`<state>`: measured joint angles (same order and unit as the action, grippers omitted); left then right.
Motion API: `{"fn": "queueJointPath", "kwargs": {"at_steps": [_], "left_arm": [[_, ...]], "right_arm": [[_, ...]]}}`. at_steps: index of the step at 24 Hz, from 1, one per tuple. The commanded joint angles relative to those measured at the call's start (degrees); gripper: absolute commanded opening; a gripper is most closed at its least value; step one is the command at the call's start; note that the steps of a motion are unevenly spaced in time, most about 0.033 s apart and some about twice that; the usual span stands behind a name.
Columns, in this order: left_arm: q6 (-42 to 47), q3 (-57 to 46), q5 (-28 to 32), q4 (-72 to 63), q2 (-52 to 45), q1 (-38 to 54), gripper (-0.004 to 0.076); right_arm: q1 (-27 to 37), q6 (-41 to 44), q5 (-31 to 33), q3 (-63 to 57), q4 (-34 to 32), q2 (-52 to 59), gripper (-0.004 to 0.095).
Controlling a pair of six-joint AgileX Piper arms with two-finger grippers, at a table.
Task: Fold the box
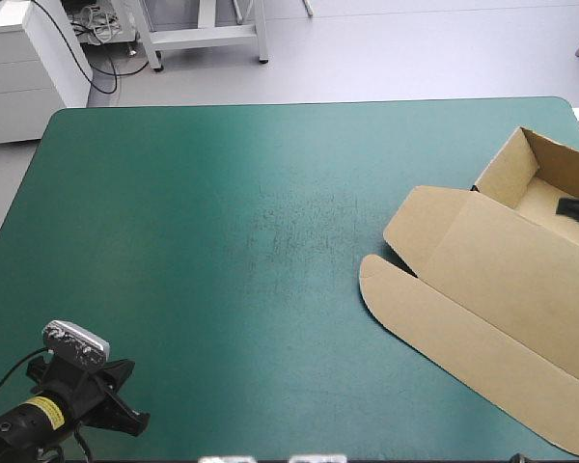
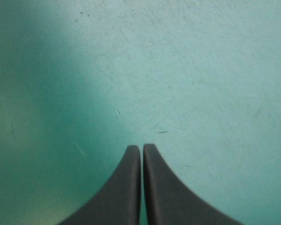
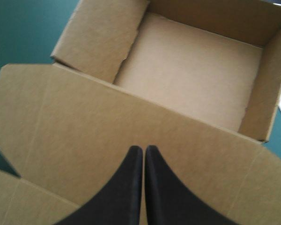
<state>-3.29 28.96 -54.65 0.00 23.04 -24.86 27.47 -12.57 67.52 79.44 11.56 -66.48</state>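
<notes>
Teal-green cover bore one brown box at its right edge, tray open, lid flat. Left gripper hung over bare cover at the near-left corner, fingers together. Right gripper, fingers likewise together, hovered above the lid.

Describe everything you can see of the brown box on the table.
The box is plain brown board, an open tray with its lid lying flat. The tray stands near the table's far right corner, walls raised, nothing inside. The lid panel runs from it toward the near edge, ending in a long flap with a rounded corner; a smaller flap juts toward the table's middle. It lies on the teal-green cover. The right hand, shut, hangs over the lid by the tray; it does not touch it.
</notes>
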Motion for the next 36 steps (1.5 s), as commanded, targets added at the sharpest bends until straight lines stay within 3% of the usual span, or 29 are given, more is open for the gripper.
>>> {"fn": "queueJointPath", "kwargs": {"at_steps": [1,7,10,14,23,36], "left_arm": [[0.18,1.34,3.08,0.00,0.37,-0.20,-0.0008],[0.18,1.34,3.08,0.00,0.37,-0.20,-0.0008],[0.18,1.34,3.08,0.00,0.37,-0.20,-0.0008],[0.18,1.34,3.08,0.00,0.37,0.10,-0.0008],[0.18,1.34,3.08,-0.50,0.37,12.25,-0.0008],[0.62,1.34,3.21,-0.83,0.37,12.25,-0.0008]], "right_arm": [[-4.67,-1.20,-2.95,-6.10,0.81,11.02,-0.0002],[-12.37,-1.66,-3.60,-18.48,0.81,26.69,-0.0002],[-15.77,-1.66,-0.92,-26.58,0.79,36.71,-0.0002],[-15.91,-1.66,-0.59,-35.18,2.38,45.56,-0.0002],[-17.85,-1.97,-0.91,-48.47,3.07,66.76,-0.0002],[-17.85,0.31,-1.97,-48.85,4.14,67.91,-0.0002]]}}
